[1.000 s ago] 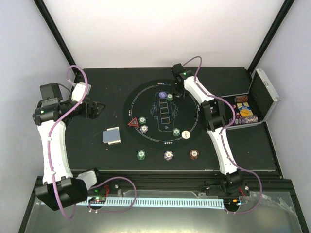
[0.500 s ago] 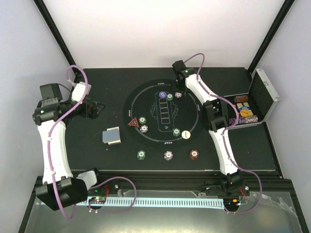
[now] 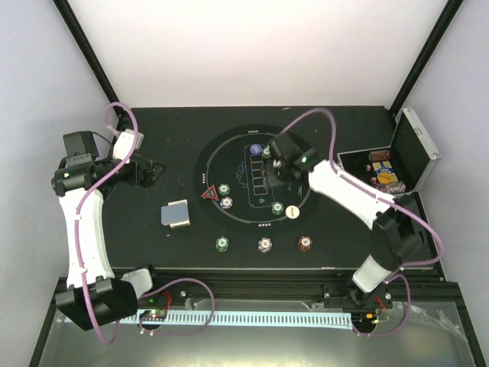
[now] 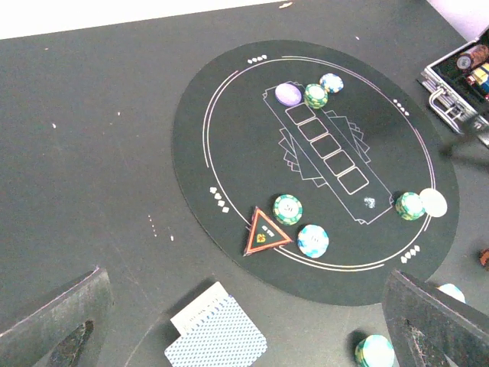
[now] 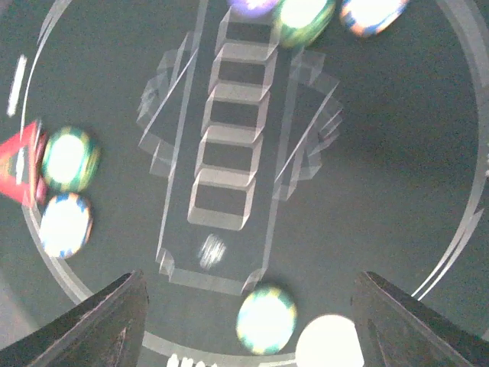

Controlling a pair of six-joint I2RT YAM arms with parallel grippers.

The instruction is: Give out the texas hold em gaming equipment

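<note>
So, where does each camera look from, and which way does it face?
Top external: above and behind the robot, facing down on the table; left arm and right arm show.
Left wrist: left of the mat, facing across it toward the case; open left claw at bottom.
Right wrist: over the mat, facing down, blurred; open right claw at bottom.
All share the red triangle marker.

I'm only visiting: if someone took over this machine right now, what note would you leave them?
Left gripper: open, empty, left of the mat. Right gripper: open, empty, above the mat.
On the mat: chips at its far side, left and near right, plus red triangle marker and white button. Three stacks of chips lie off its near edge.
Card deck: stacked left of the mat, undealt. Open case holds more chips.
Left, probably: dealing more chips.
</note>
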